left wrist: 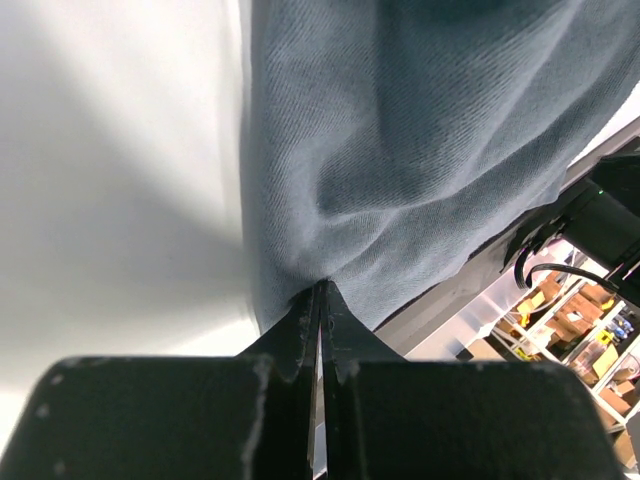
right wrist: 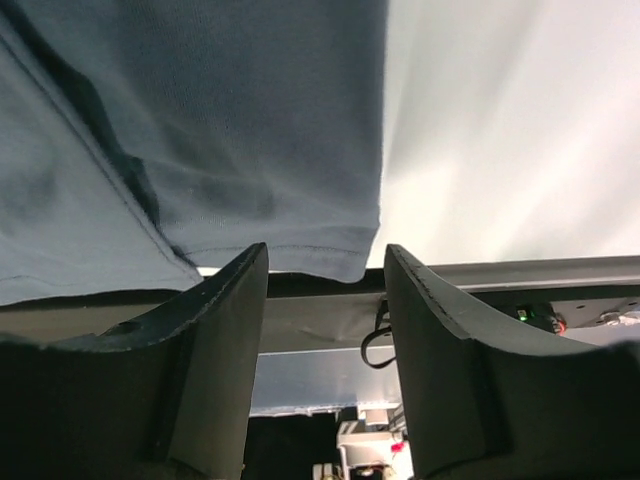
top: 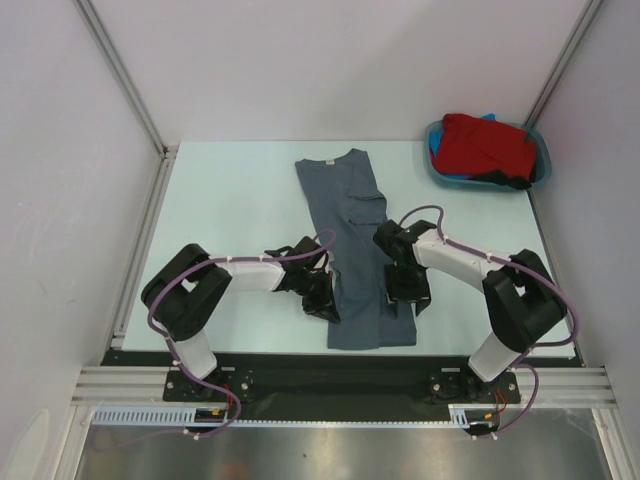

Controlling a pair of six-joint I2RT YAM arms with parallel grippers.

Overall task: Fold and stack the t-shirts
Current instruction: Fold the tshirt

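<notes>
Lying lengthwise on the surface (top: 230,200), the grey t-shirt (top: 350,230) is pinched at its near left edge by the left gripper (left wrist: 320,297); the right gripper (right wrist: 325,258) is spread over the near right hem. If only one side is lifted, the fold could be dragged askew.

One grey t-shirt (top: 345,200), one red t-shirt (top: 487,145), one teal tub (top: 541,158), two arms (top: 245,272) (top: 455,258)

Teal plastic tub (top: 540,165) at pale table's (top: 230,200) far right corner, seemingly against the white wall (top: 600,150).
</notes>
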